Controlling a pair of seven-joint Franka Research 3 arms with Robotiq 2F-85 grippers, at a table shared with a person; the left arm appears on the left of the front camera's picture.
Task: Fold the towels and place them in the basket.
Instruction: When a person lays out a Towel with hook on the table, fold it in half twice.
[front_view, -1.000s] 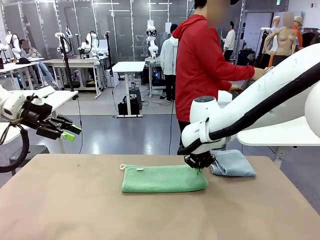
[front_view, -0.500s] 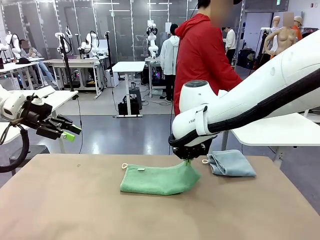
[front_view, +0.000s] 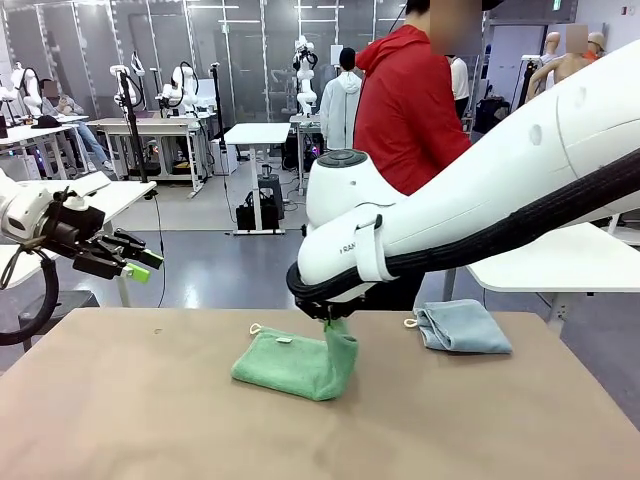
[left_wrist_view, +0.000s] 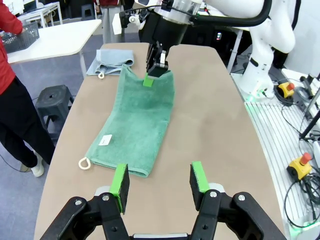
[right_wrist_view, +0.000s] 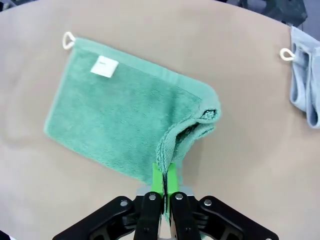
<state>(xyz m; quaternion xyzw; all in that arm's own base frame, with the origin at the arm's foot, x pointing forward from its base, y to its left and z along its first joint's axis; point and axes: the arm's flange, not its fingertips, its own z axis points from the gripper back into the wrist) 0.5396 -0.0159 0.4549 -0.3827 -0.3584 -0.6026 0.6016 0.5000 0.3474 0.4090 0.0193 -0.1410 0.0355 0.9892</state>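
Note:
The light green towel (front_view: 283, 363) lies on the tan table, its right end lifted and doubled over. My right gripper (front_view: 335, 318) is shut on that lifted edge, as the right wrist view shows at the gripper (right_wrist_view: 164, 177) pinching the green towel (right_wrist_view: 120, 117). The pale grey-blue towel (front_view: 463, 326) lies folded at the far right. My left gripper (front_view: 135, 262) hangs open off the table's left side; its own view shows the gripper (left_wrist_view: 160, 180) with nothing between the pads, to the left of the green towel (left_wrist_view: 137, 120). The basket (left_wrist_view: 21, 38) stands on a white side table.
A person in a red hoodie (front_view: 408, 100) stands at the far side, turned towards the white side table (front_view: 560, 265). A dark stool (left_wrist_view: 54, 97) stands beside the table. The tan table (front_view: 150, 420) has bare surface in front and to the left.
My right gripper has carried the green towel's right end up and leftward, so the towel now bends over itself. The left arm has not moved.

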